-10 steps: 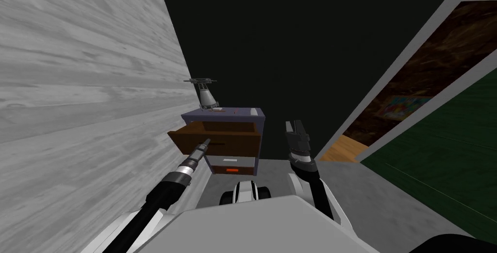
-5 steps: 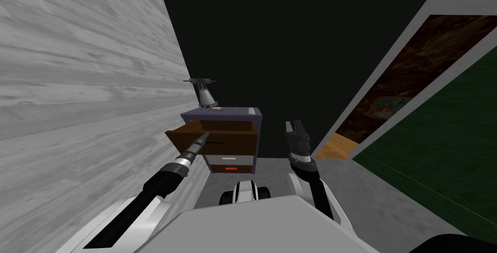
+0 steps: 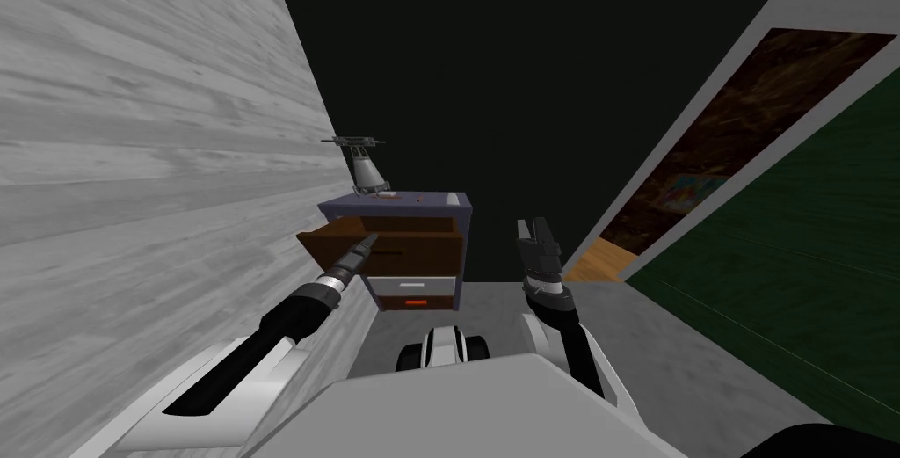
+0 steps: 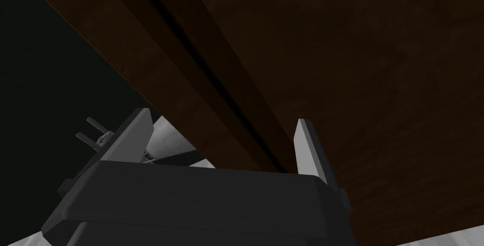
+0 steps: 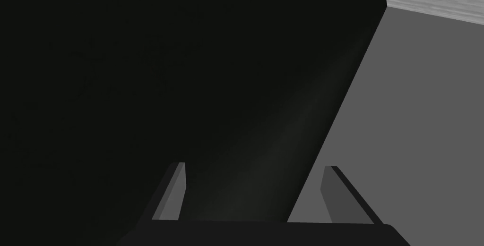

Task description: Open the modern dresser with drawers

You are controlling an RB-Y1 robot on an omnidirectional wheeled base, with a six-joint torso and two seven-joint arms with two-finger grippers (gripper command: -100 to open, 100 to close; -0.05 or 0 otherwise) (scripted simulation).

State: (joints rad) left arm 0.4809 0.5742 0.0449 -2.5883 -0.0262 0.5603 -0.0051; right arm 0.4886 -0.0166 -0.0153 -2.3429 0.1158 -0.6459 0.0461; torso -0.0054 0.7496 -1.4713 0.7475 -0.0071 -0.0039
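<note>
The wall (image 3: 132,171) stood tight against the dresser (image 3: 439,207). Its top drawer (image 3: 413,255) stuck out in front. The floor (image 3: 492,301) on its other side was open.

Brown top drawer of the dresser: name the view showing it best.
Head view: the whole brown top drawer, pulled out, with the left tool at its front. Left wrist view gives a close patch of its brown front; right wrist view faces elsewhere.

L claw (image 4: 220,116), R claw (image 5: 255,165): both spread
</note>
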